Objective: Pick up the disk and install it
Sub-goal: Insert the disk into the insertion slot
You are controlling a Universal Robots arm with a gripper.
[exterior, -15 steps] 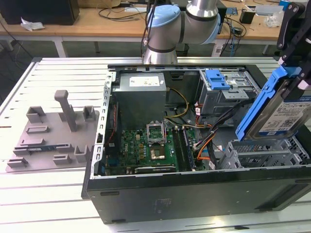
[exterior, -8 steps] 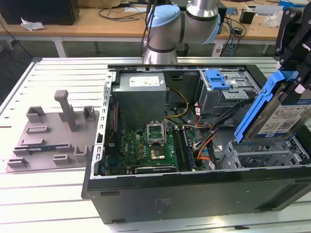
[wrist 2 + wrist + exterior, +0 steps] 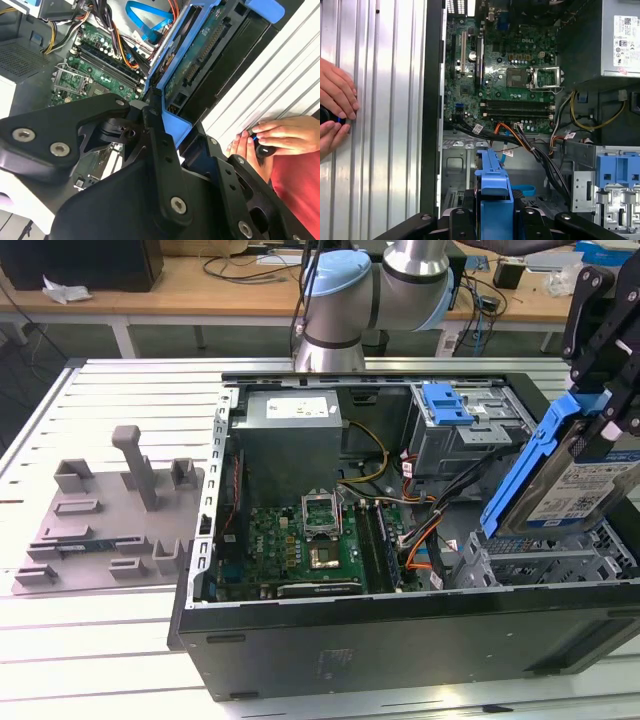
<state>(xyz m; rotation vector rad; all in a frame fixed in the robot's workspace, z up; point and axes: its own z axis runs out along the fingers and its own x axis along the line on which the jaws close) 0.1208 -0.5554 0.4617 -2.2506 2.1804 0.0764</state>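
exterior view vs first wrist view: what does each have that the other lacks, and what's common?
Exterior view: a grey fixture tray on the table at that view's left, the arm's grey-and-blue joints, and the labelled face of the disk, tilted over the drive cage.
First wrist view: a person's hands resting on the slatted table beside the case.
Both: the open computer case with motherboard and power supply, and the robot's hand shut on the blue-railed disk.

robotics lab: an opened computer case (image 3: 400,650) lies on a slatted metal desk (image 3: 100,660) beside a grey fixture tray (image 3: 110,525), a robot arm (image 3: 350,290) over it, cable-strewn wooden desks (image 3: 180,290) behind.
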